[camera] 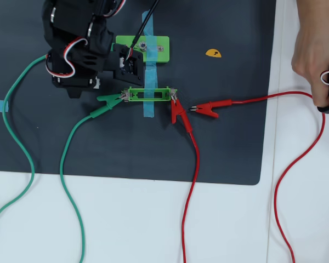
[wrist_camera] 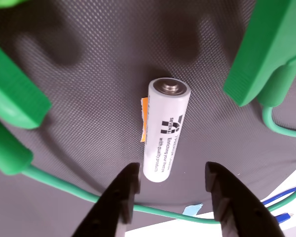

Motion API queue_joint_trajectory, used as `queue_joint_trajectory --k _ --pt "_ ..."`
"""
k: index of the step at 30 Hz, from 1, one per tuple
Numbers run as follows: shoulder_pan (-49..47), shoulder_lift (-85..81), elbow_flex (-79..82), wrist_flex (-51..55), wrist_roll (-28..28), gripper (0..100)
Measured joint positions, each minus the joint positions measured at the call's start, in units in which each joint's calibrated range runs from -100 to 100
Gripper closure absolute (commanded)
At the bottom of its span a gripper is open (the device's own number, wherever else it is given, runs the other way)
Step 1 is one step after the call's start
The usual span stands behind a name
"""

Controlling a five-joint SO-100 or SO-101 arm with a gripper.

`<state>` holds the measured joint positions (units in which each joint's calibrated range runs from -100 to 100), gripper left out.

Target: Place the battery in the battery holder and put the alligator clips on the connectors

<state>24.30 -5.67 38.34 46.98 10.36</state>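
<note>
Logging what I see from both feeds.

End effector: in the wrist view its two black fingers rise from the bottom edge, spread apart, end effector (wrist_camera: 171,180) pinching nothing; I see dark mat between the tips.
Battery: white cylinder (wrist_camera: 166,129) lying on the dark mat at frame centre in the wrist view, metal cap end toward the top of the frame, its lower end sitting just above and between the fingertips. Not touched by either finger. An orange sliver shows along its left side.
Battery in overhead view: I cannot find it; the arm covers that area.
Arm: black body with white and red cabling (camera: 85,49), upper left of the overhead view, over the mat.
Battery holder: narrow green frame (camera: 151,95) at upper centre of the overhead view, lying across a blue tape strip (camera: 148,109), its slot open.
Green alligator clips: one (camera: 111,100) at the holder's left end, its nose at the metal tab; I cannot tell if it bites. In the wrist view, large blurred green sleeves fill the left and upper right edges.
Red alligator clips: one (camera: 179,114) at the holder's right end, a second (camera: 211,108) lying just right of it on the mat.
Green plate: wider light-green piece (camera: 153,46) above the holder.
Mat: dark sheet (camera: 225,148) on a white surface (camera: 153,224).
Hand: a person's hand (camera: 315,52) at the upper right edge.
</note>
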Motion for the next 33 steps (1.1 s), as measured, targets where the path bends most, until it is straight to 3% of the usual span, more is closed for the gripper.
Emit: queue_joint_trajectory --k 19,25,33 --pt "0.0 12.4 -10.1 4.9 0.0 88" --pt "0.0 13.4 -11.6 5.9 0.0 98" --pt "0.0 13.4 -11.6 5.9 0.0 99"
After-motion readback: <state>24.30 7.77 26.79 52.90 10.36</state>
